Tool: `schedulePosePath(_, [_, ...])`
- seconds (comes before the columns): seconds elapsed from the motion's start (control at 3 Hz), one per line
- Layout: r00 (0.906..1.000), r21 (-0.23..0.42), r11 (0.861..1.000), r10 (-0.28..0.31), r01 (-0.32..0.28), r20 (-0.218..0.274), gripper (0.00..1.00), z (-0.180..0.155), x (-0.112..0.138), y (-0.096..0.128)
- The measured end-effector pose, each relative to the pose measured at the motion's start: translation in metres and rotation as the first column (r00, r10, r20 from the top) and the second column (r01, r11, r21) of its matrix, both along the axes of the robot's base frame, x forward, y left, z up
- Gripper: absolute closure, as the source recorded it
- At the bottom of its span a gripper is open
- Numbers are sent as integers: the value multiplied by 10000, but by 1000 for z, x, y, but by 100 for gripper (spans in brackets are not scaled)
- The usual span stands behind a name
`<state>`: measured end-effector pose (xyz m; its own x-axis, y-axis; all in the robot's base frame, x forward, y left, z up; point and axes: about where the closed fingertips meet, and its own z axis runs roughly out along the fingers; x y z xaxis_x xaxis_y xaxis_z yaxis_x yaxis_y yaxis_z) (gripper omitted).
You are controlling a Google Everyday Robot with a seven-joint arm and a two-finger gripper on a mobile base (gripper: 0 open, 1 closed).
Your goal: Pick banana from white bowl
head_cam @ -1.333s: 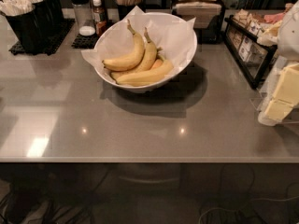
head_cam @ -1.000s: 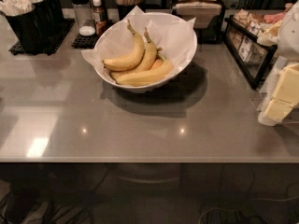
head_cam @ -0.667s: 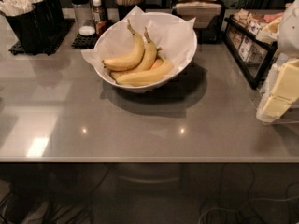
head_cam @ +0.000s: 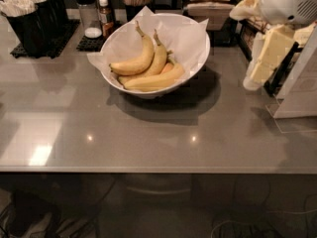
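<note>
The white bowl (head_cam: 195, 58), lined with crinkled white paper, stands at the back middle of the grey counter. The long, slim, pale yellow banana (head_cam: 153, 81) lies along the bowl's front. Two more curved bananas (head_cam: 136, 61) lie behind it, and an orange-tinted one (head_cam: 167, 67) peeks out between them. My gripper (head_cam: 257, 76), with cream-coloured fingers, hangs at the right edge of the view. It is to the right of the bowl, above the counter and apart from it.
Black holders with white cutlery (head_cam: 27, 19) stand at the back left. Shakers and bottles (head_cam: 94, 14) stand behind the bowl. A dark wire rack (head_cam: 257, 33) and a clear stand (head_cam: 297, 98) are at the right, close behind my gripper.
My gripper has moved left and upward, further into view towards the bowl. The bowl and the bananas have not moved.
</note>
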<state>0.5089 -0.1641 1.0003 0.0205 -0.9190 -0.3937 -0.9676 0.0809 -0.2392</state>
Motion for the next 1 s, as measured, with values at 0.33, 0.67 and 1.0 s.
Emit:
schedulePosePath(0.33, [9915,948,9879,1264,-1230,-308,0,2,42,40])
schedulePosePath(0.67, [9921,1253,9846,1176,-1221,427,5,26,58,44])
schedulePosePath(1.0, [9925,1317,9847,1072,-1142,593,24,25,63,47])
